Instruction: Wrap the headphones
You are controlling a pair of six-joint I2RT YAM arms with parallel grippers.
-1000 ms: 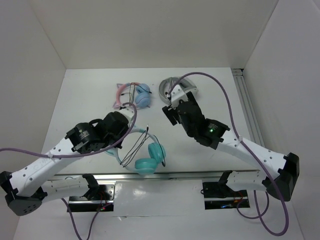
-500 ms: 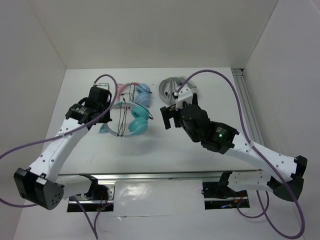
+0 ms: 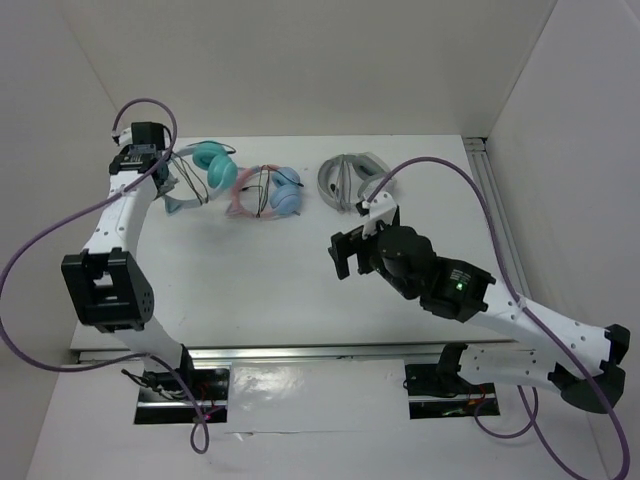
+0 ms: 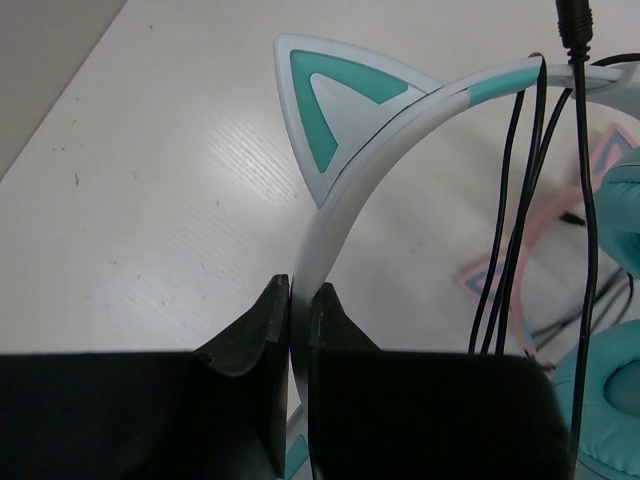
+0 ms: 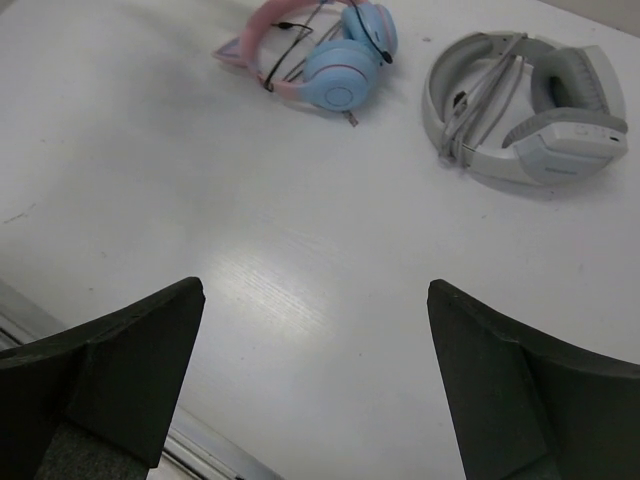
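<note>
The teal headphones [image 3: 208, 158] lie at the far left of the table, earcups toward the pink pair. My left gripper [image 3: 160, 182] is shut on their white-and-teal cat-ear headband [image 4: 345, 190]; its jaws pinch the band from both sides. The thin black cable [image 4: 520, 200] is looped in several strands across the headband, its plug [image 4: 572, 25] sticking up at the top. A teal earcup [image 4: 600, 400] shows at the right. My right gripper [image 3: 345, 252] is open and empty over the table's middle, jaws wide apart in the right wrist view [image 5: 315, 350].
The pink-and-blue cat-ear headphones [image 3: 265, 190] lie just right of the teal pair, also in the right wrist view [image 5: 320, 50]. The grey-and-white headphones [image 3: 350, 178] lie at the back centre, also in the right wrist view [image 5: 525, 110]. White walls enclose the table.
My left arm has carried the teal headphones from the near front, across the table, to the far left corner. My right gripper has drawn back toward the near side.
</note>
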